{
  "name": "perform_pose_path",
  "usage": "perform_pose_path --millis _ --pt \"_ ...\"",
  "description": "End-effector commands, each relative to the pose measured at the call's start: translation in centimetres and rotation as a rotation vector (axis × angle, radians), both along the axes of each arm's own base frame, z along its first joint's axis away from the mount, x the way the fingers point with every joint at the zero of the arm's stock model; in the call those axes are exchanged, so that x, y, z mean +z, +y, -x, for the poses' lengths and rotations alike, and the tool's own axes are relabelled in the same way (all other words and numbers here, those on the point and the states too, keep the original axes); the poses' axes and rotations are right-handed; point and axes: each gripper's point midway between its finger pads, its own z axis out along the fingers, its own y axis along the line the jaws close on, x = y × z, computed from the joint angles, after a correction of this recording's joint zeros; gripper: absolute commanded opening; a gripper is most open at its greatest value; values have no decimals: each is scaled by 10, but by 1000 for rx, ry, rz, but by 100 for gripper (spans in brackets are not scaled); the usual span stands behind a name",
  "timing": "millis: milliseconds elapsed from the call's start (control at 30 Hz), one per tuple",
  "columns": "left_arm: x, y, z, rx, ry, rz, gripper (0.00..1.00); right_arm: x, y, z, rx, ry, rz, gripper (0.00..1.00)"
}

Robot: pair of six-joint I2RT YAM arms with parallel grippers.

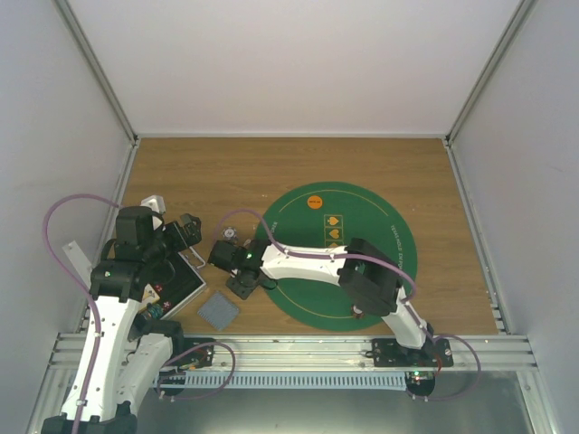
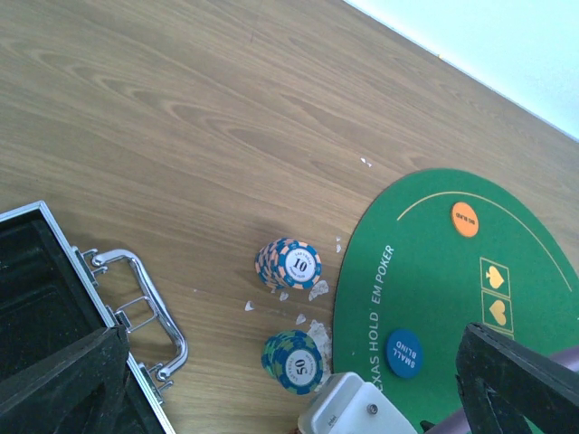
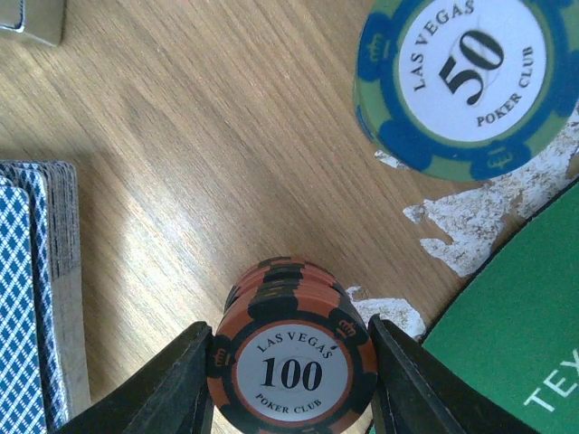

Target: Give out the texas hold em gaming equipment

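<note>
Beside the mat [image 3: 525,325], on bare wood, right gripper [image 3: 291,380] was clamped on the 100 stack [image 3: 292,362], a finger on each flank. Best bet looked like: grip low, lift straight, clear the cards [image 3: 36,298] and 50 stack [image 3: 461,81]. Left gripper [image 2: 289,389] hung spread wide, empty.

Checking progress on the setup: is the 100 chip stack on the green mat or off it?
Off. The 100 chip stack is over the wooden table, beside the green mat.
</note>
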Motion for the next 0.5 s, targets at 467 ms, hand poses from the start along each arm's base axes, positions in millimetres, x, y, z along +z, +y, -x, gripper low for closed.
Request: perform_pose_path --millis 467 --pt "10 3 -5 13 -45 -4 99 26 -54 -36 -283 -38 -59 45"
